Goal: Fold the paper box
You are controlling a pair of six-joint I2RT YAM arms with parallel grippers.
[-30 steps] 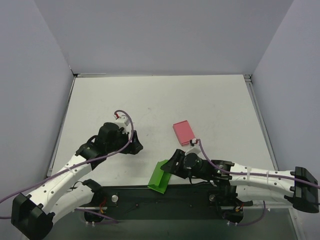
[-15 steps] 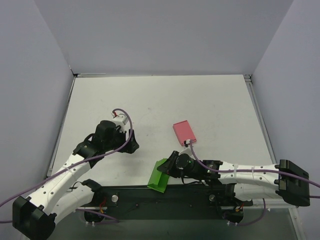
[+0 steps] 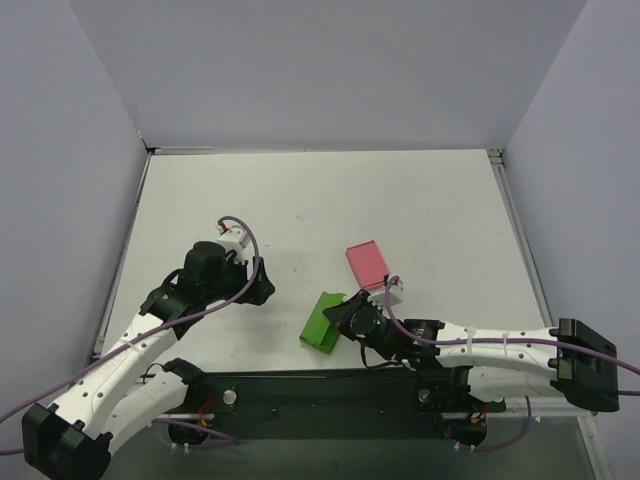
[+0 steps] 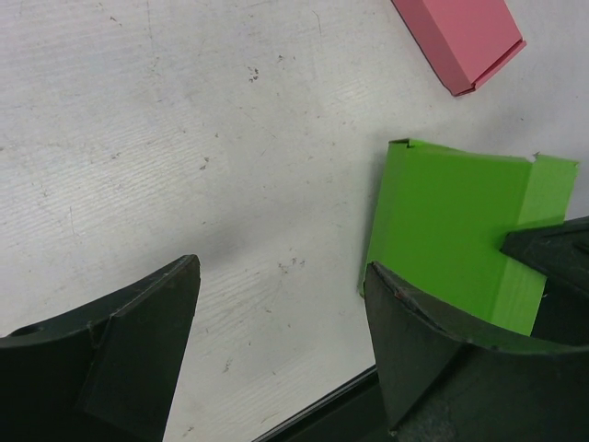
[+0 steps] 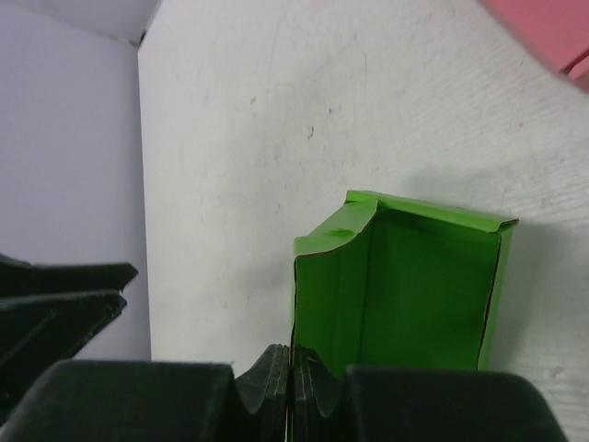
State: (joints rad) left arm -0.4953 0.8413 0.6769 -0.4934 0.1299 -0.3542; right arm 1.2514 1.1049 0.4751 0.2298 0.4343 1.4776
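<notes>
The green box is being pinched by the right jaws at the near middle of the bench, just beyond the dark base plate at the bench's near edge. The right arm is being stretched low across the bench from the right. In its wrist view the jaws are being pressed tightly together on one thin side wall of the green box. The box's open hollow is being turned towards that camera, and a small flap is being bent inward at its far left corner.

The left jaws are being held spread wide over bare bench just to the left of the green box, and nothing is being gripped between them. In the left wrist view one finger is being overlapped with the box's near left corner, but whether contact is being made cannot be told. The left arm is being angled in from the near left.

The pink box is being left flat on the bench, farther back and slightly right of the green box, with a clear gap between the two.
</notes>
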